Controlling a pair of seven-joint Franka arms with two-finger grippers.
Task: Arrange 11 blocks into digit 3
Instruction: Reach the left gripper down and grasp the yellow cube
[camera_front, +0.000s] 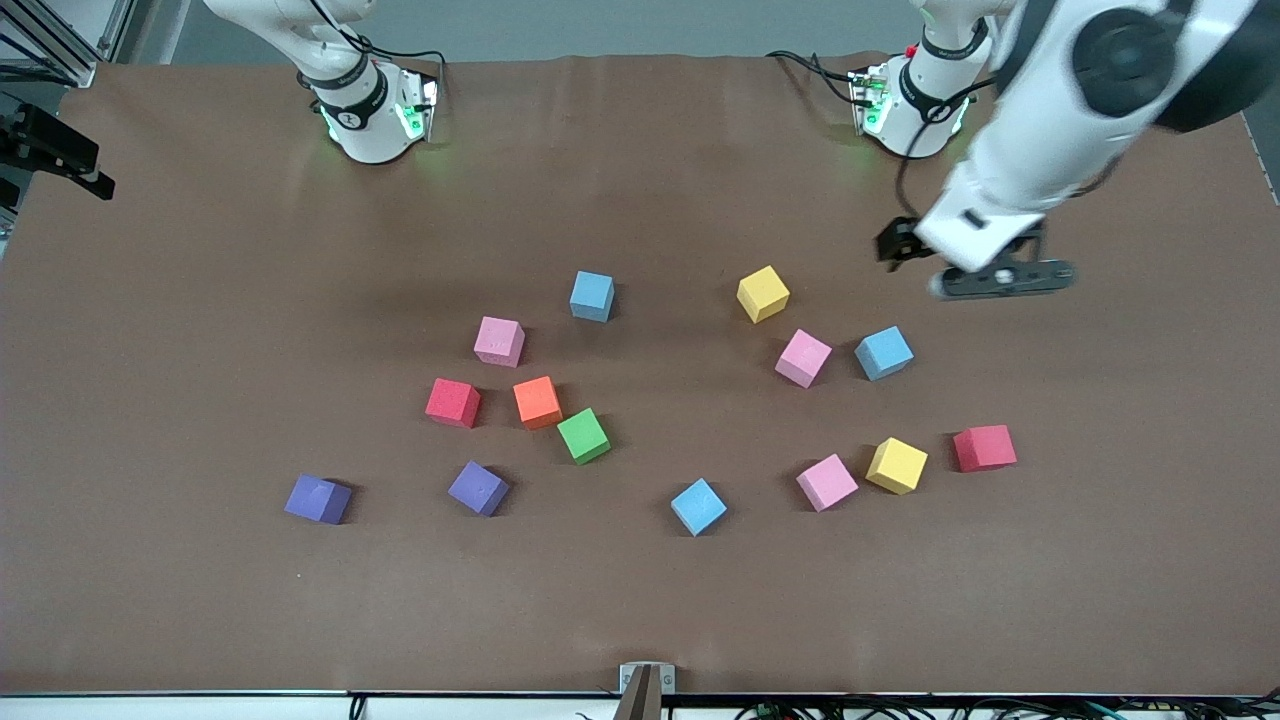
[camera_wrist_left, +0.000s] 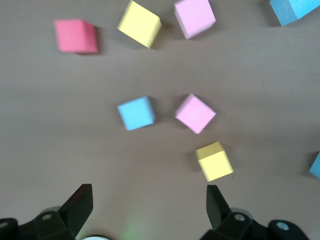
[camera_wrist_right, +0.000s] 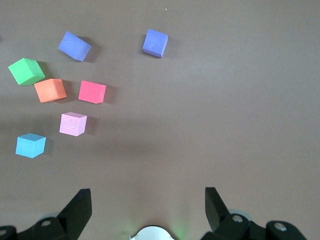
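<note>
Small matte foam cubes (camera_front: 538, 401) lie on a smooth, dull brown counter (camera_front: 200, 300); glossy white plastic arm shells (camera_front: 1060, 120).

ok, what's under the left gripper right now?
Only bare table. The left gripper hangs open over it, holding nothing; the closest cubes are a blue, a pink and a yellow. The strip directly beneath the wrist is out of sight.

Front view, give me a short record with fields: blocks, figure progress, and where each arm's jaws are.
blocks: fourteen loose cubes scattered on the table; orange cube touches green cube
purple cubes: two, at the right arm's end
figure: not started
left gripper: jaws open, over bare table beside the blue cube
right gripper: jaws open, waiting high
</note>
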